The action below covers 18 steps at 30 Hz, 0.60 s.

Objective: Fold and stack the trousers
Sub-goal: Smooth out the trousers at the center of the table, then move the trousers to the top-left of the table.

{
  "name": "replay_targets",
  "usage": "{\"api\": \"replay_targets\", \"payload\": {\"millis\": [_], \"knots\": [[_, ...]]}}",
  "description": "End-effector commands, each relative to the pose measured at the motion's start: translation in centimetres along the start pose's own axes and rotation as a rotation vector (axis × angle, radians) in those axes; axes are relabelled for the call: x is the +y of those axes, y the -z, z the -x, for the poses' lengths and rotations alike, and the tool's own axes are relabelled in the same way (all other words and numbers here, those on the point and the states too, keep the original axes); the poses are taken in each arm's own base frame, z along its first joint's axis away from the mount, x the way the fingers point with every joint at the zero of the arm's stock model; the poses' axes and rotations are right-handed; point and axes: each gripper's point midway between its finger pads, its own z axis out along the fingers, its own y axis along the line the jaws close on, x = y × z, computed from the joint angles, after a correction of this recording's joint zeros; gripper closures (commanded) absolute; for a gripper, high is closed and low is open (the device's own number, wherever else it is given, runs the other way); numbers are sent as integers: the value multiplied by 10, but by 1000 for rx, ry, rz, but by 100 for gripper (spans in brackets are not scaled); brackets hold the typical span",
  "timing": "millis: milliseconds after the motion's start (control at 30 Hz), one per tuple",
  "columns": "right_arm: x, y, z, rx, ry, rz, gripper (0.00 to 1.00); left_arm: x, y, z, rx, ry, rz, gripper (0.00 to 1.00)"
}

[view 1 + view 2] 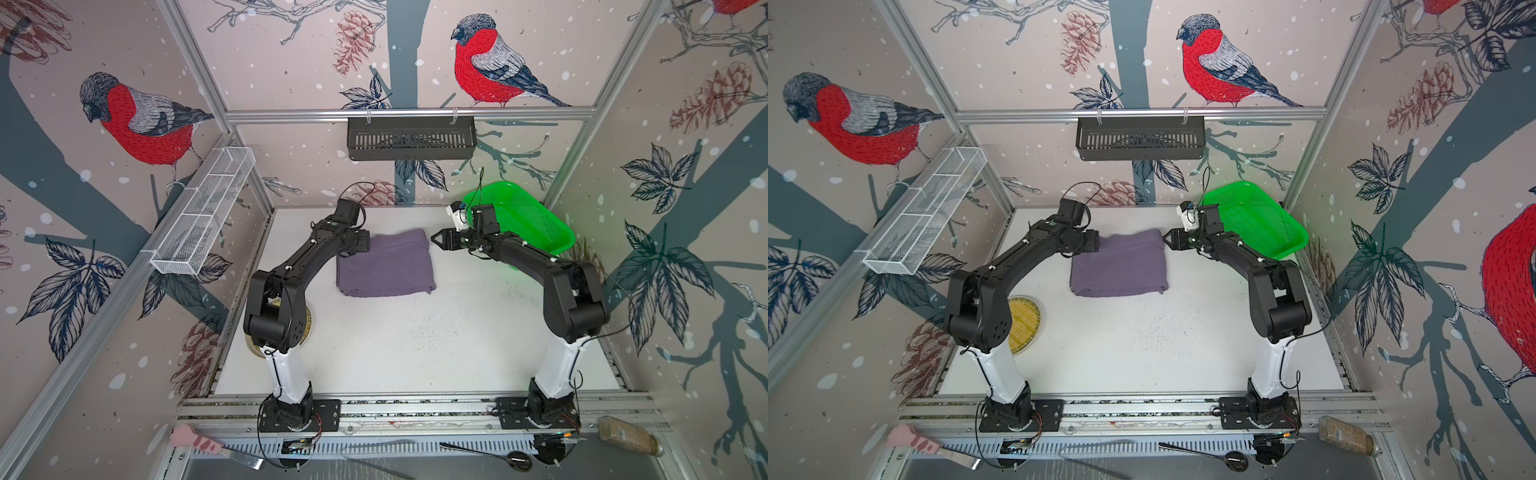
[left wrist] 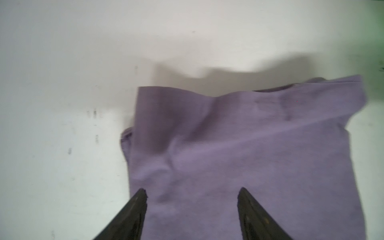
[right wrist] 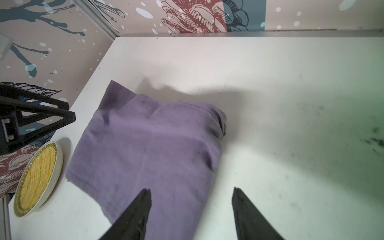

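The trousers [image 1: 384,264] [image 1: 1119,264] lie folded into a dusty purple rectangle at the back middle of the white table. My left gripper [image 2: 192,190] hovers over their far left corner, jaws open, with only flat cloth [image 2: 239,145] below and nothing pinched. My right gripper [image 1: 434,240] [image 1: 1166,240] hangs just off the far right corner, also open. In the right wrist view [image 3: 191,190] one finger is over the trousers [image 3: 149,149] and the other over bare table. Neither gripper holds any cloth.
A green basket [image 1: 523,220] stands at the back right, behind the right arm. A yellow woven plate [image 1: 1023,318] [image 3: 37,178] lies at the table's left edge by the left arm. A white wire basket [image 1: 203,216] and a black shelf [image 1: 411,137] hang on the walls.
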Motion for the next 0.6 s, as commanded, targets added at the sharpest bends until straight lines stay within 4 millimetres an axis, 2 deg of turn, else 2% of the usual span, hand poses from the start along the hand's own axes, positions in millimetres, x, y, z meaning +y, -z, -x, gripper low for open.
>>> {"api": "replay_targets", "payload": {"millis": [0, 67, 100, 133, 167, 267, 333, 400, 467, 567], "knots": [[-1, 24, 0, -53, 27, -45, 25, -35, 5, -8, 0, -12, -34, 20], [2, 39, -3, -75, 25, -47, 24, -61, 0, -13, 2, -31, -62, 17], [4, 46, -6, -84, 21, -50, 18, -76, -5, -17, 7, -39, -83, 16], [4, 52, -10, -91, 19, -52, 18, -88, -11, -20, 12, -43, -92, 6], [5, 57, -14, -96, 16, -50, 17, -97, -17, -25, 20, -48, -96, 3], [5, 72, -22, -120, 6, -63, 13, -115, -39, -40, 42, -34, -94, 3], [1, 81, -27, -129, -5, -71, 12, -112, -58, -52, 57, 4, -68, 3], [-3, 88, -30, -135, -11, -85, 6, -100, -75, -63, 83, 22, -11, 4], [-7, 95, -31, -138, -11, -99, 6, -93, -85, -70, 99, 16, 23, 4], [-12, 105, -30, -151, -13, -113, 6, -64, -94, -76, 105, 2, 146, 4]]}}
